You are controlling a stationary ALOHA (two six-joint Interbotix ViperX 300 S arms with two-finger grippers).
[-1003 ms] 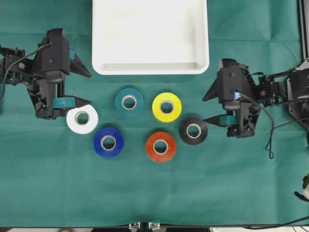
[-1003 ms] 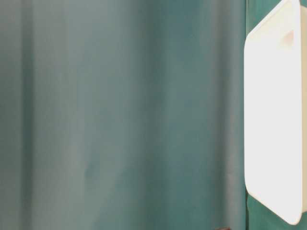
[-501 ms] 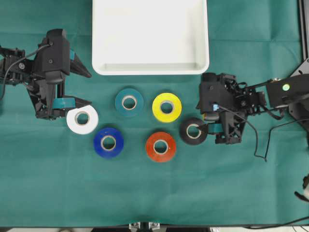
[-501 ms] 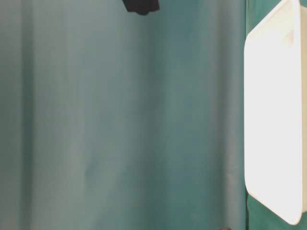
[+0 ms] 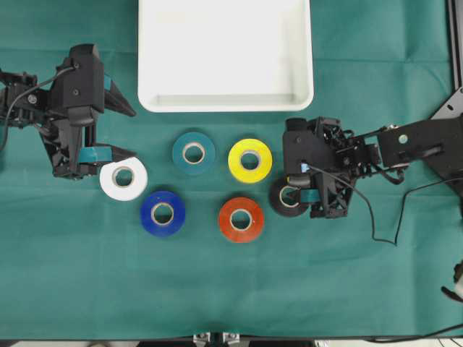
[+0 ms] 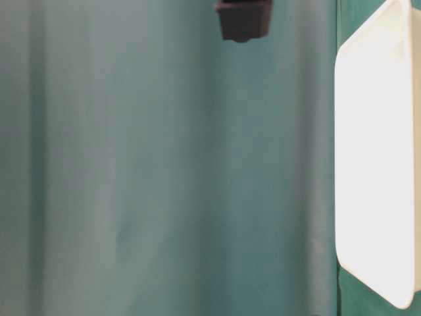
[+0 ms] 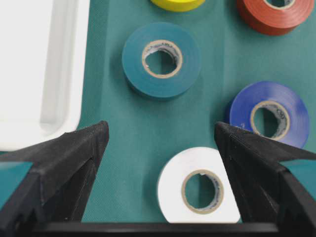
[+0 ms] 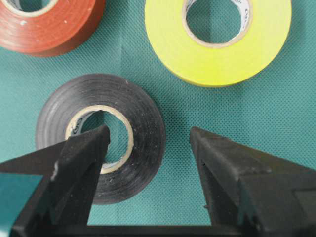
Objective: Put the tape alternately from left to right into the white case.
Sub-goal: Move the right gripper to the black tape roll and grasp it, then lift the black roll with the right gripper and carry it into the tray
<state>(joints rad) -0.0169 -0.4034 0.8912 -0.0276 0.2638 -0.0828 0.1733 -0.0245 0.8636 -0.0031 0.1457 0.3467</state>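
Tape rolls (image 5: 250, 160) lie flat, holes up, on the green surface (image 5: 87, 275); both grippers' jaws released, right gripper (image 5: 295, 189) straddling the black roll (image 5: 283, 203).

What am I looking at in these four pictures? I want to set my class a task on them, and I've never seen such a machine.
Two robot arms work at a table under a green cloth. One picture looks straight down, one sits blurred at table height, and two come from cameras on the wrists. On the cloth lie six rolls of tape: white, blue, teal, yellow, red-orange and black. Above them sits an empty white tray. The left pincer hangs open by the white roll. The right pincer is open over the black roll, one finger above its hole. Nothing is held.
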